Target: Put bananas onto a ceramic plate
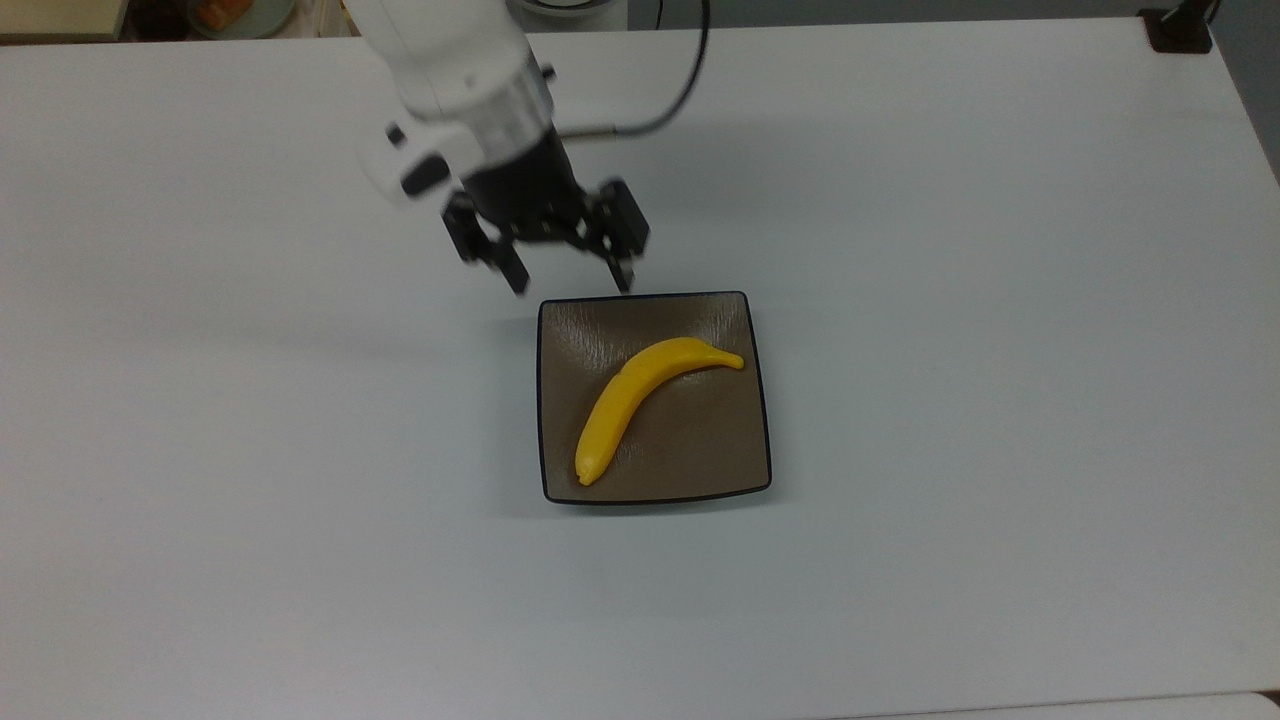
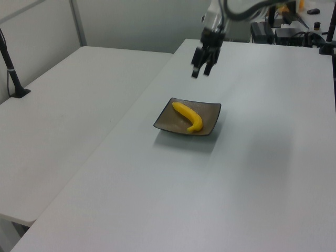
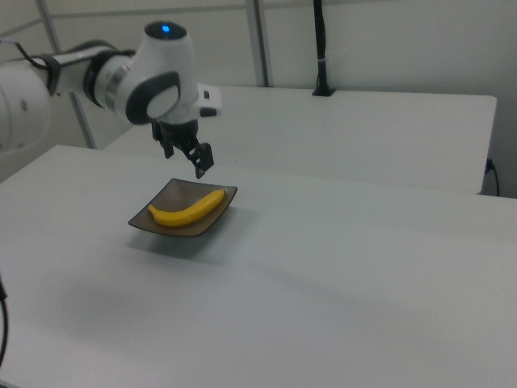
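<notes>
A bright yellow banana (image 1: pixel 640 397) lies diagonally across the square brown ceramic plate (image 1: pixel 720 450) on the white table; it also shows as the banana (image 2: pixel 189 115) on the plate (image 2: pixel 211 111) in the left view, and as the banana (image 3: pixel 187 210) on the plate (image 3: pixel 147 221) in the right view. My gripper (image 1: pixel 570 282) hangs open in the air above the plate's far edge, with nothing between its fingers. The same gripper (image 2: pixel 201 72) is well above the plate in the left view, and the gripper (image 3: pixel 187 162) is above it in the right view.
The white table (image 1: pixel 1000 300) spreads wide around the plate. A black post base (image 1: pixel 1180 30) stands at the top view's far right corner. A second white table (image 2: pixel 63 105) lies at the left view's left, with a black post (image 2: pixel 13 73) on it.
</notes>
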